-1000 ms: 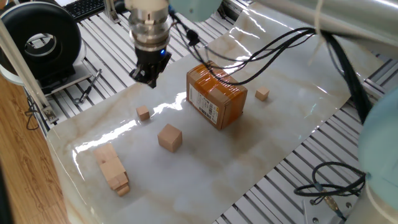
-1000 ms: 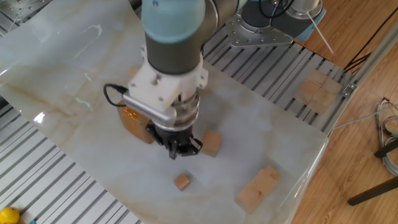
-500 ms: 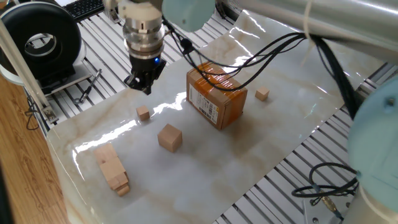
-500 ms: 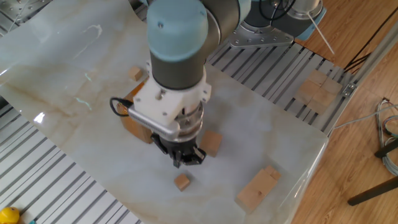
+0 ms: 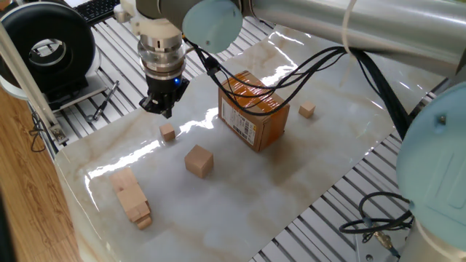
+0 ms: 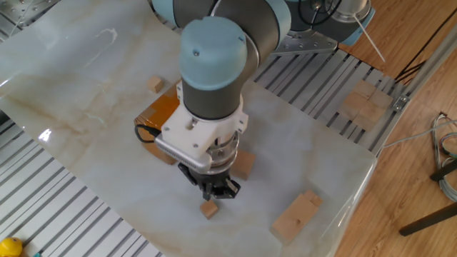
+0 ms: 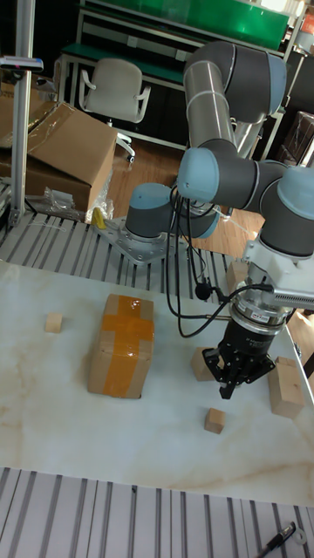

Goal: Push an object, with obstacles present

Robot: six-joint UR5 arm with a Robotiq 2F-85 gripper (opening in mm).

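Observation:
The object, a tiny tan wooden cube (image 5: 168, 132) (image 6: 208, 208) (image 7: 215, 420), lies on the marble tabletop. My gripper (image 5: 160, 110) (image 6: 214, 193) (image 7: 228, 389) hangs just above and behind it, apart from it, its fingers shut together on nothing. The obstacles lie around it. A brown taped cardboard box (image 5: 253, 109) (image 6: 161, 113) (image 7: 120, 344) has a white label. A larger tan cube (image 5: 198, 160) (image 6: 245, 165) (image 7: 201, 365) is partly hidden by the gripper in two views. Another tiny cube (image 5: 307, 110) (image 6: 156, 85) (image 7: 54, 323) lies beyond the box. Elongated pale blocks (image 5: 131, 196) (image 6: 296, 216) (image 7: 285, 386) lie near the table edge.
Ribbed metal rails (image 5: 120, 65) surround the marble slab. A black reel (image 5: 47, 51) stands past the left rails. More wooden blocks (image 6: 364, 103) sit off the slab at the corner. Black cables (image 5: 306, 62) trail from the arm over the box.
The gripper has moved away from the box and lowered toward the tiny cube. The cube and the obstacles have not moved.

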